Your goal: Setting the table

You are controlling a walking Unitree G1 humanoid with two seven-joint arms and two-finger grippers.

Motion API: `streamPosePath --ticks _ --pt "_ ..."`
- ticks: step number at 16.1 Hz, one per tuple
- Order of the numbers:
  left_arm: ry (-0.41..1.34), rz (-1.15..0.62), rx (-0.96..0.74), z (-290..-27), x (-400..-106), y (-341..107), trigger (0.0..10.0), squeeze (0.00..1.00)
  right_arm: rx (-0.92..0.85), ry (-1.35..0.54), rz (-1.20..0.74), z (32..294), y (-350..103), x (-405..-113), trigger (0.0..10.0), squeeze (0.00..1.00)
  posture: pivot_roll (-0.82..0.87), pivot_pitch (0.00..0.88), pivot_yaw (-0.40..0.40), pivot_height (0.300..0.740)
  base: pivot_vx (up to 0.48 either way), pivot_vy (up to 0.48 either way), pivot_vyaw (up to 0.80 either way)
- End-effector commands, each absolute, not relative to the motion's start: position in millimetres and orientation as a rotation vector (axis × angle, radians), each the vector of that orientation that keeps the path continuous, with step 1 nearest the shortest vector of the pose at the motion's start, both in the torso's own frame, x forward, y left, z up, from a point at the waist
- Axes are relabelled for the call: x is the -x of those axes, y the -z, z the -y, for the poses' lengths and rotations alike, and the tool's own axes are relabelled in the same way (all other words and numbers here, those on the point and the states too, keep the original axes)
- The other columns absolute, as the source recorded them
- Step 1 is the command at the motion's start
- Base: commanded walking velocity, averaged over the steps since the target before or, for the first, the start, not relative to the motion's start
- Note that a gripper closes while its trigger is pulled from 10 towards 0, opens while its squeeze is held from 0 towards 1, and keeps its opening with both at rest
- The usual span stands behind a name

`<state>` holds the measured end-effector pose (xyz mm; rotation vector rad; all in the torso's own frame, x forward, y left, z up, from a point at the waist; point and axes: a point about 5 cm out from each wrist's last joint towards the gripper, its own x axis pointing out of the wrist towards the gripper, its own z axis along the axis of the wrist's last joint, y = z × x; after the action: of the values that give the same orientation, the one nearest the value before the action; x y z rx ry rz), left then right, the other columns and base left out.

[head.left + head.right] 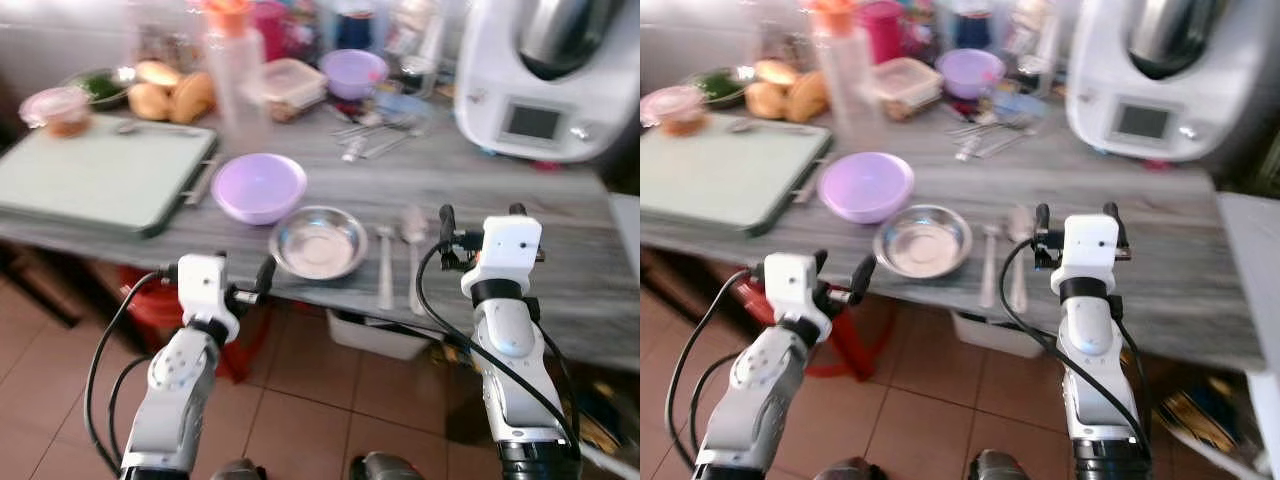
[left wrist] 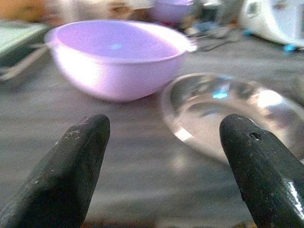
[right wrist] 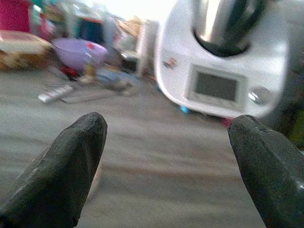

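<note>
steel bowl (image 1: 318, 242): 1 | fork (image 1: 412, 228): 1 | spoon: 1 | purple bowls (image 1: 259, 187): 2 | both fingers (image 2: 71, 166) released

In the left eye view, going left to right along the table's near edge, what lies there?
Green cutting board → lilac bowl → steel bowl → fork → spoon.

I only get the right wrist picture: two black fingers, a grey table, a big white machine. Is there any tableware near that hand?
Observer: Yes. A fork and a spoon lie on the table just left of the right gripper.
Operator: Any dishes?
Observer: A steel bowl sits left of the fork, a purple bowl just behind it.
Operator: And the other hand?
Observer: The left gripper is open, off the table's front edge, facing both bowls.
</note>
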<state>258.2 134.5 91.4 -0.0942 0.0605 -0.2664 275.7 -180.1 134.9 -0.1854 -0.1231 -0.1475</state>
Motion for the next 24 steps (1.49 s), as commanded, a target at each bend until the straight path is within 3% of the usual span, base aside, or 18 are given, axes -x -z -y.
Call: streamPosePath --ticks 1,4,24 --pt "0.258 -0.063 0.083 -135.7 -259.8 -89.3 10.0 0.0 0.188 0.143 0.13 183.3 -136.8 -278.6 10.0 0.0 -0.02 0.0 0.003 0.74 -0.277 0.0 -0.8" --pt "0.251 -0.058 0.083 -135.1 -260.1 -89.4 10.0 0.0 0.185 0.138 0.118 185.6 -133.6 -278.4 10.0 0.0 -0.02 0.0 0.001 0.74 -0.28 0.0 -0.7" --pt "0.256 -0.027 0.124 -137.5 -257.5 -91.1 10.0 0.0 0.161 0.107 0.097 177.2 -122.5 -272.2 10.0 0.0 -0.03 0.0 0.015 0.74 -0.261 0.0 0.0"
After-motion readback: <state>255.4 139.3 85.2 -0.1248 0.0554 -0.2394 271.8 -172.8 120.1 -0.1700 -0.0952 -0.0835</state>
